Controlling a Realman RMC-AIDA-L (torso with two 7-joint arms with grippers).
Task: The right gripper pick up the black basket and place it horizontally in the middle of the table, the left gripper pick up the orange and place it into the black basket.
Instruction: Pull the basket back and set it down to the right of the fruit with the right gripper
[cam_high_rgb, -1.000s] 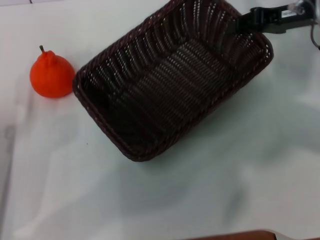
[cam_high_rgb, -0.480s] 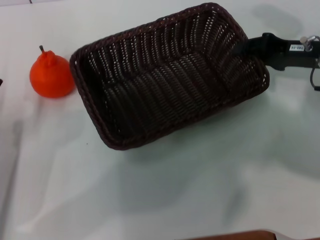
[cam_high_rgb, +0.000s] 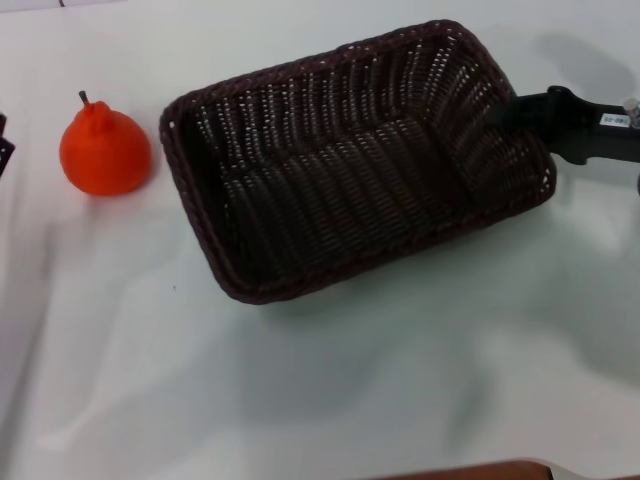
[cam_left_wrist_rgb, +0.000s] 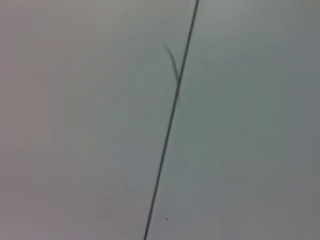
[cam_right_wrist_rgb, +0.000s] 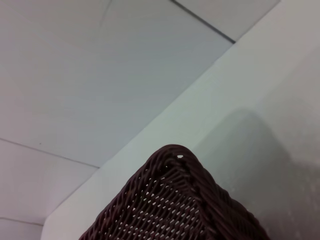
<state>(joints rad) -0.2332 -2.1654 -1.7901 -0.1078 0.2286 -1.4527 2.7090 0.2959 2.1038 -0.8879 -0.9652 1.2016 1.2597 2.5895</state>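
on the black basket (cam_high_rgb: 350, 165) rim, right gripper (cam_high_rgb: 510, 112) clamped.

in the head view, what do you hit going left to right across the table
left tool at the picture's edge → orange → black basket → right tool at the basket's right end

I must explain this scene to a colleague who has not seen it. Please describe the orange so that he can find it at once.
Start from the black basket, the big dark woven tray on the white table, held at its right end by the right gripper. Look just past its left end: the orange sits there alone on the table, outside the basket. It is the only bright, round thing, with a bumpy neck and short dark stem.
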